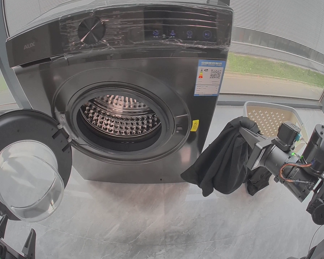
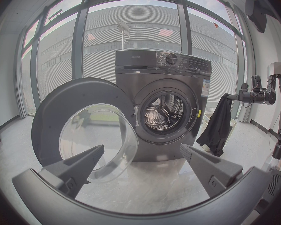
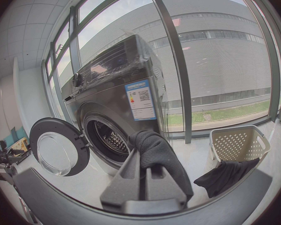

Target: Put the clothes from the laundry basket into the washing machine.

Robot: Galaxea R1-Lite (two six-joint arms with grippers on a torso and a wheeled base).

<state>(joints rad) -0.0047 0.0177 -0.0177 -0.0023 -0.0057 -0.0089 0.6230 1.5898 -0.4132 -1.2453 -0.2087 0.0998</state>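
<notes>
The grey washing machine point(image 1: 126, 72) stands with its round door point(image 1: 25, 162) swung open to the left and its steel drum point(image 1: 120, 117) showing no clothes. My right gripper point(image 1: 245, 131) is shut on a black garment point(image 1: 225, 159), which hangs down toward the floor to the right of the machine and in front of the beige laundry basket point(image 1: 273, 117). In the right wrist view the black garment point(image 3: 156, 150) drapes over the shut fingers point(image 3: 131, 175), with its tail point(image 3: 224, 177) hanging by the basket point(image 3: 240, 141). My left gripper point(image 2: 142, 155) is open and holds nothing, low before the door.
Grey tiled floor point(image 1: 151, 216) stretches free in front of the machine. Tall windows point(image 1: 277, 36) run behind the machine and basket. The open door juts out over the floor at the left, close above my left fingertips point(image 1: 28, 240).
</notes>
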